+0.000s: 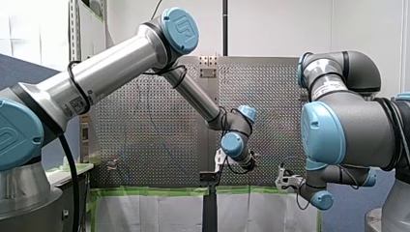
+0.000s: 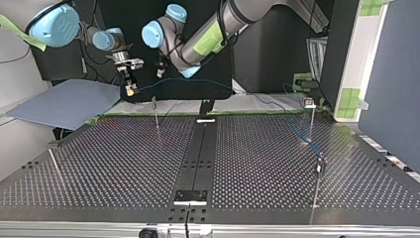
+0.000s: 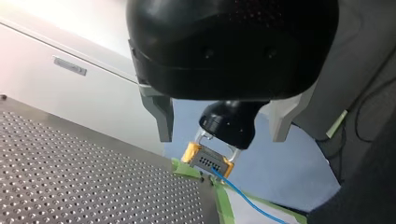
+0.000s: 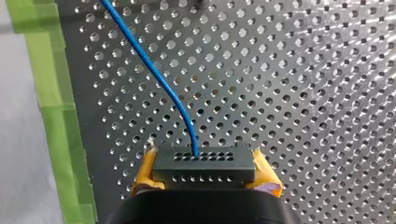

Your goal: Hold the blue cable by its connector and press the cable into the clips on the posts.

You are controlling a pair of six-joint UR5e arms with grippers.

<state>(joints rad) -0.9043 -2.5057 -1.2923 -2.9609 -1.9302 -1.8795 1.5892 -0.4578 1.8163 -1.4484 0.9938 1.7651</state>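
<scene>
while crosswise in right fingers [image 4: 145, 175], connector [image 4: 204, 167] forward-pointing

My right gripper [image 2: 130, 89] clamps the blue cable [image 2: 188, 79] aloft.

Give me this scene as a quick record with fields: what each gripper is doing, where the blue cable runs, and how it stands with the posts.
Right gripper: shut on connector, yellow pads
Left gripper: open, empty, pointed at the right gripper
Cable: leaves the connector and runs over the table
Near post: cable passes above its top, not clipped
Right posts: at the top view's right; cable reaches them, clipped or not cannot tell
</scene>
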